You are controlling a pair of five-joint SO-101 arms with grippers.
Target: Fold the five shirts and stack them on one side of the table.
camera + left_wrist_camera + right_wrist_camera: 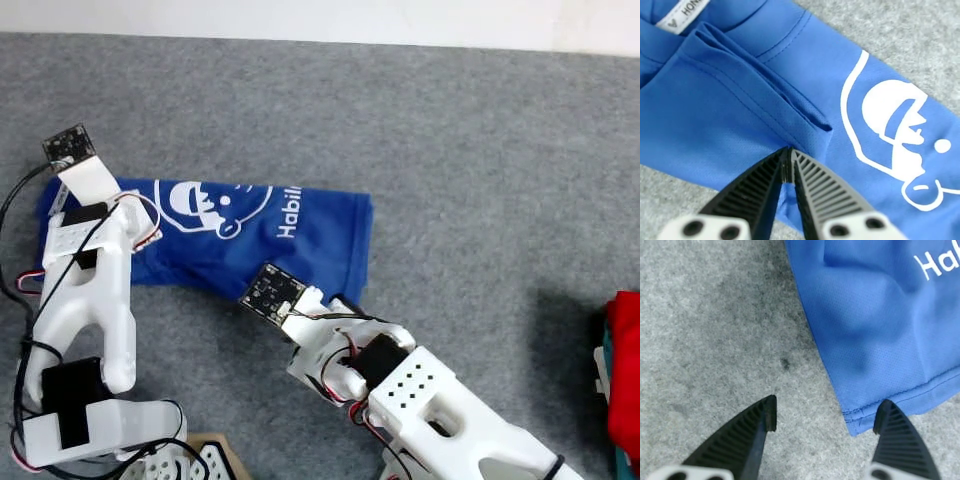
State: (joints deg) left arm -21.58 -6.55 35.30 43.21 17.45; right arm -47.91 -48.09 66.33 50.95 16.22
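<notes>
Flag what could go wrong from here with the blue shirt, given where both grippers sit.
1. The left gripper is shut on the blue shirt by its very tips, beside a loose fold. It may hold only one layer and slip on a lift.
2. The right gripper is open, one finger over bare table, the other at the hem corner. Closing here may catch little or no fabric.

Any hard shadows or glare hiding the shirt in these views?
High view: even light, no glare; a dark patch, likely shadow, on the table beside the red cloth, clear of the blue shirt. Left wrist view: soft shading along its folds. Right wrist view: faint shade in its creases.
</notes>
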